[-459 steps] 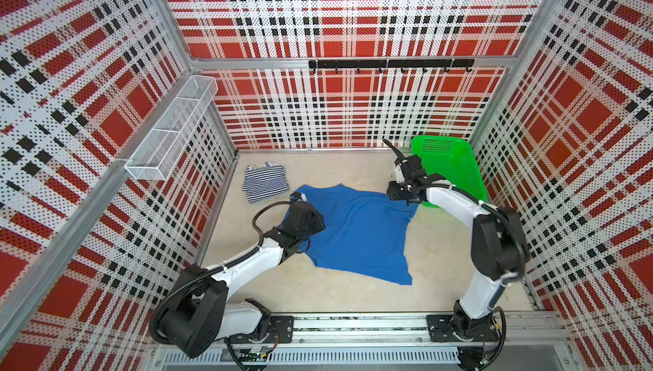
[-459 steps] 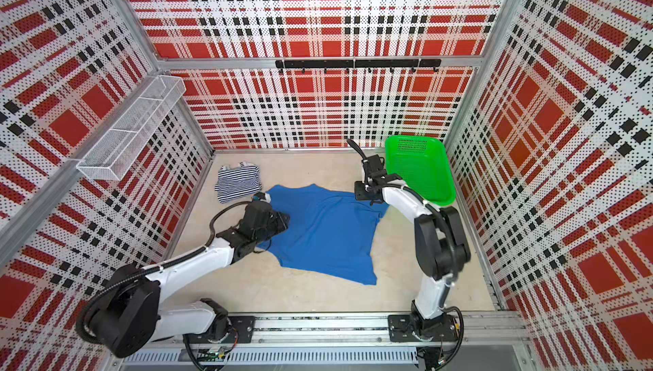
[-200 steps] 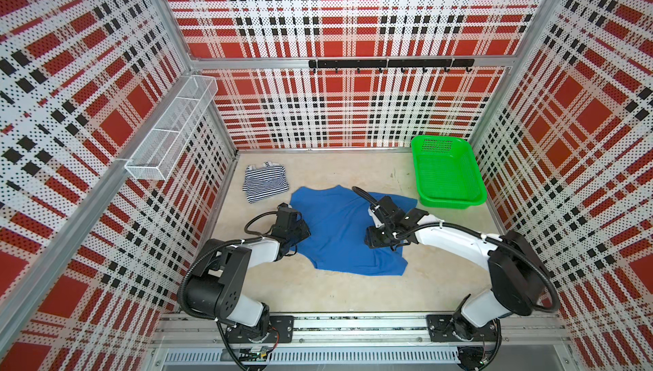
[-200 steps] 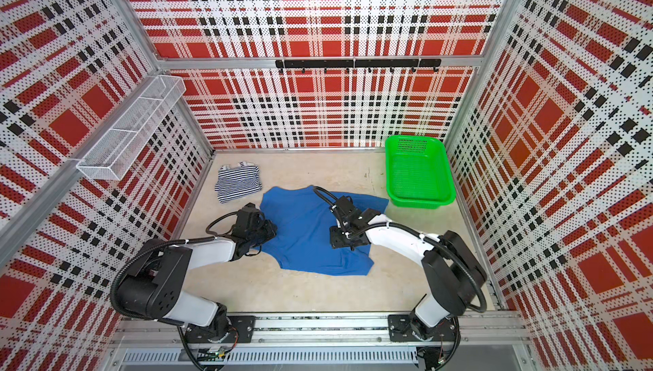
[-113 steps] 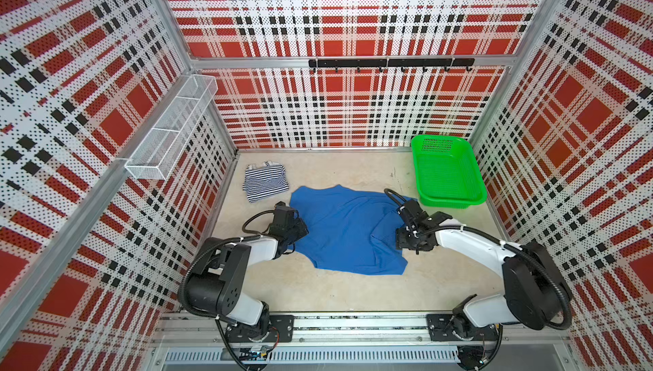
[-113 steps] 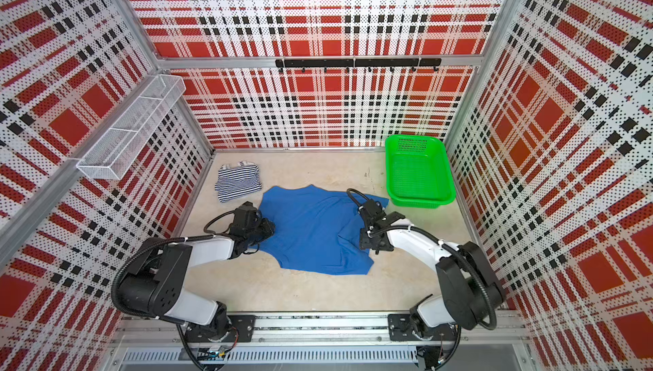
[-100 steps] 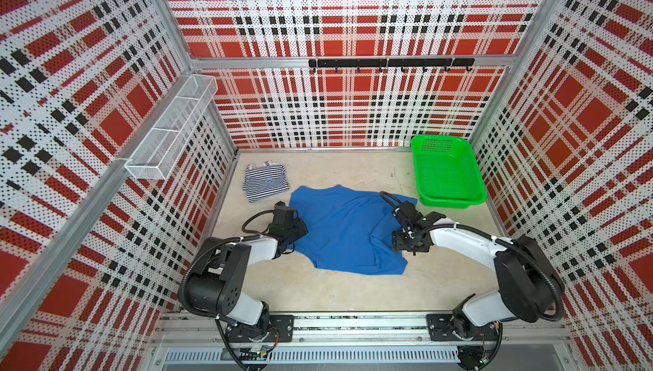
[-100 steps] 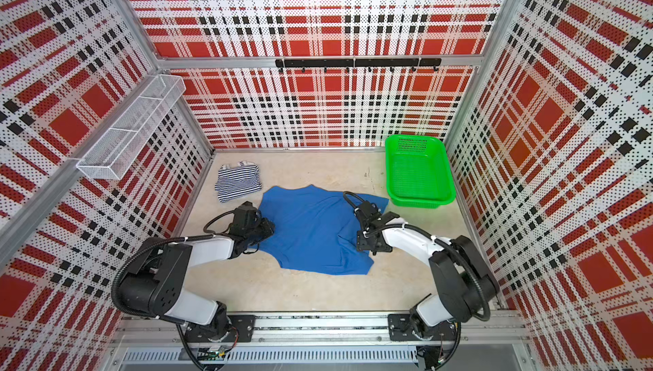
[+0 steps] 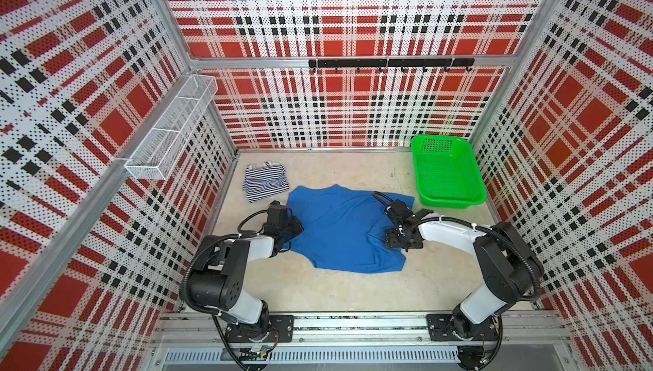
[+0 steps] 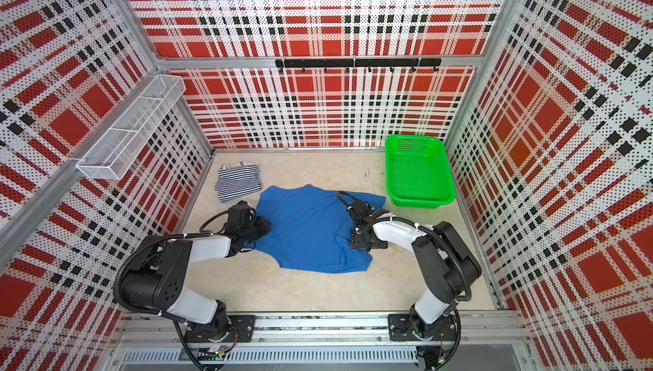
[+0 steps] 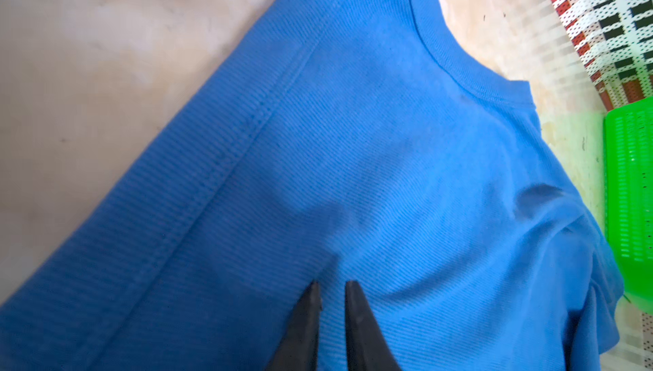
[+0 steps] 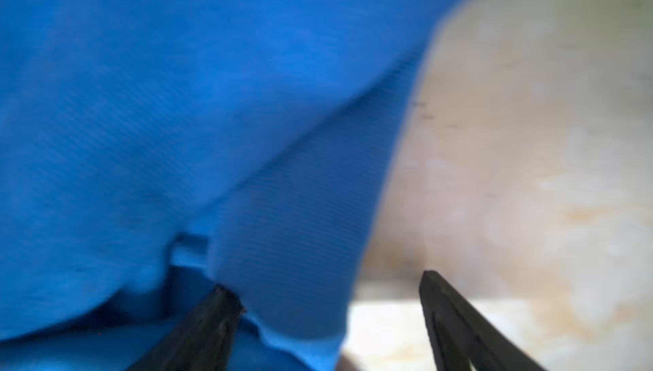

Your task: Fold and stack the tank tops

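Right wrist view is showing my right gripper (image 12: 327, 282) wide open and gripping nothing, its jaws straddling the hem of the blue tank top (image 12: 176, 104), while my left gripper (image 11: 332, 284) is nearly closed and seems to be pinching the opposite edge. Seen in a top view, that cloth is lying between my hands, at 9 o'clock from the right and 3 o'clock from the left, neckline pointing to 9 and hem to 3. The folded striped tank top (image 9: 265, 182) is sitting at its 11 o'clock, nearer my left arm.
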### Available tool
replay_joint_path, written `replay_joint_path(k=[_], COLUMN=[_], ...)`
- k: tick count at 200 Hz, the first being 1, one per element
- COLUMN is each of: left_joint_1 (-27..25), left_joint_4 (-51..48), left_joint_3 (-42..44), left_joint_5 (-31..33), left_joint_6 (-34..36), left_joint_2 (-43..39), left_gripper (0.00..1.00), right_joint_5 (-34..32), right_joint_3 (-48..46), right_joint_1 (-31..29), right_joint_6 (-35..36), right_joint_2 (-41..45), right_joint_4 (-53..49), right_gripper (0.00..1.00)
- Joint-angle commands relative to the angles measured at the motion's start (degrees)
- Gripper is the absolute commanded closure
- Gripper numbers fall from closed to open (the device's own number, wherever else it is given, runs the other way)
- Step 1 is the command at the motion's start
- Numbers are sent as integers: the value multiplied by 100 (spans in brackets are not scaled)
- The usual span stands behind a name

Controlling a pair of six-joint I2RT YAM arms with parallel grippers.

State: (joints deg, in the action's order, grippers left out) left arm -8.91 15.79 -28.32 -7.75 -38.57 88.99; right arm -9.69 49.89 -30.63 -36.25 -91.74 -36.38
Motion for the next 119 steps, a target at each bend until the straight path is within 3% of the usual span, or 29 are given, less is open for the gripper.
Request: replay_joint_path(k=[1,54,72,91,119], left_joint_1=[73,65,39,22,43], left_joint_4=[-370,-347,-483,-552,-527], left_joint_3=[137,182,144,156,216], left_joint_5=[69,177,247,263,283], left_joint_6=[-52,-127,-52,-19,-19], left_joint_2=[213,111,40,-71,-120], left_gripper=[83,87,88,88,88], right_joint_5=[-513,-536,-292,-118,244], right_joint_3=[-398,-630,-367,-172,-72], right_joint_1=[510,1709,1672,1243,790], right_joint_6=[193,715,802,657,290], right_joint_2=[496,1447,1569,1586,944], right_joint_4=[-569,-836,-1005,-903,-441], right_gripper=[16,16,16,15,14])
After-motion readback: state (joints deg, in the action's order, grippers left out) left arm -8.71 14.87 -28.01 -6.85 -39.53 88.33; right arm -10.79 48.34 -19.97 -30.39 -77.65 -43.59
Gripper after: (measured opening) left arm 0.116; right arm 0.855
